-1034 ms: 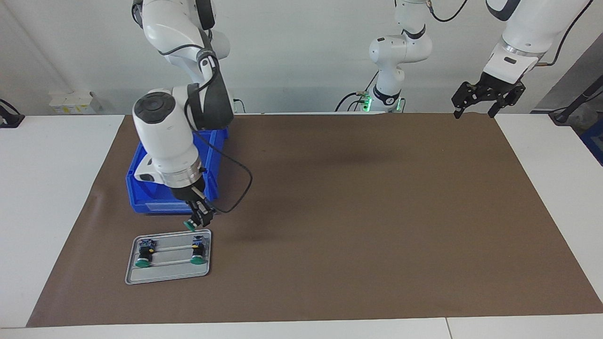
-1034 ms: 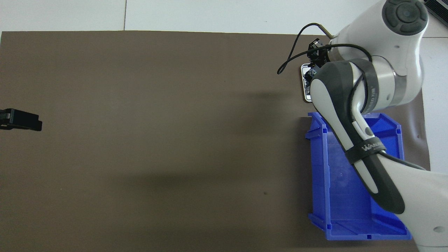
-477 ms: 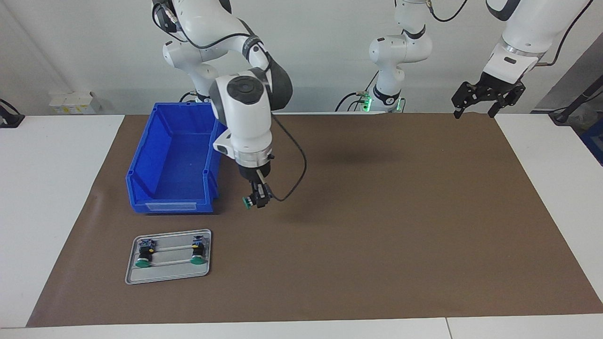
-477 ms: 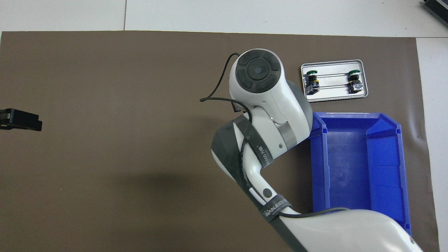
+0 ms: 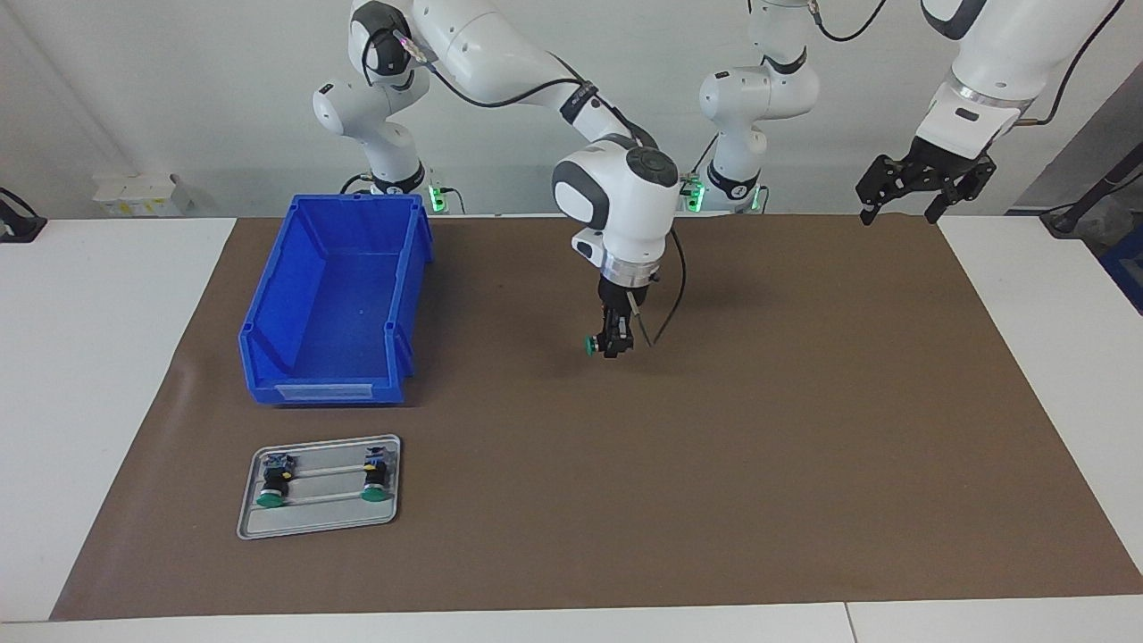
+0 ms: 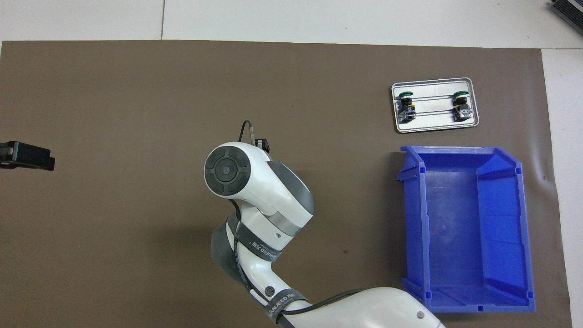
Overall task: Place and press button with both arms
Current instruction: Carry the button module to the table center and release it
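- You have the button (image 5: 592, 345) pinched in the right tool (image 5: 614, 348), up in the air over the middle of the brown mat; it lies sideways, its green cap pointing to 9 o'clock in the facing view.
- Your two like buttons (image 5: 271, 487) (image 5: 375, 478) lie in the grey tray (image 5: 317, 527), green caps toward 6 o'clock in that view.

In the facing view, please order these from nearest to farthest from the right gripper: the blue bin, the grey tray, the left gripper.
1. The blue bin, toward the right arm's end of the table, is nearest to the right gripper.
2. The grey tray, farther from the robots than the bin.
3. The left gripper, waiting above the mat's corner at the left arm's end.
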You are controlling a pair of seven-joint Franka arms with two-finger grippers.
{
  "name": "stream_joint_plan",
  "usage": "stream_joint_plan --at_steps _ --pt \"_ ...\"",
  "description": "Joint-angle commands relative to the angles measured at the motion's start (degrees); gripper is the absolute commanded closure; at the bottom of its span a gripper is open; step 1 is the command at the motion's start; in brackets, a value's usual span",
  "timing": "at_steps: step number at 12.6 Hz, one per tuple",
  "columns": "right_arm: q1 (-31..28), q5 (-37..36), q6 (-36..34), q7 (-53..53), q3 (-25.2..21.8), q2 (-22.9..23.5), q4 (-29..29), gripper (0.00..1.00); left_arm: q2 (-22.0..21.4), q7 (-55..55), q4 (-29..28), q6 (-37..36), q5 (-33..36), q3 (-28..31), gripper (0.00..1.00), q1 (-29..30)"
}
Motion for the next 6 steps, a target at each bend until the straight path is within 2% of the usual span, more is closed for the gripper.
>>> stream_joint_plan --at_steps 1,3,6 --pt "0.5 -1.3 4.9 3.7 0.1 0.6 -3.7 1.00 -1.2 0.6 -1.1 0.1 -0.3 -0.3 0.00 0.8" --pt "1.4 -1.3 8.9 5.7 0.1 -0.5 -8.2 1.00 -1.2 0.6 -1.1 0.1 -0.3 -0.3 0.00 0.8" --pt "2.3 -1.5 10.5 5.7 0.1 -1.3 -10.9 1.00 -1.2 0.6 -1.1 0.0 -0.3 -0.3 0.00 0.8"
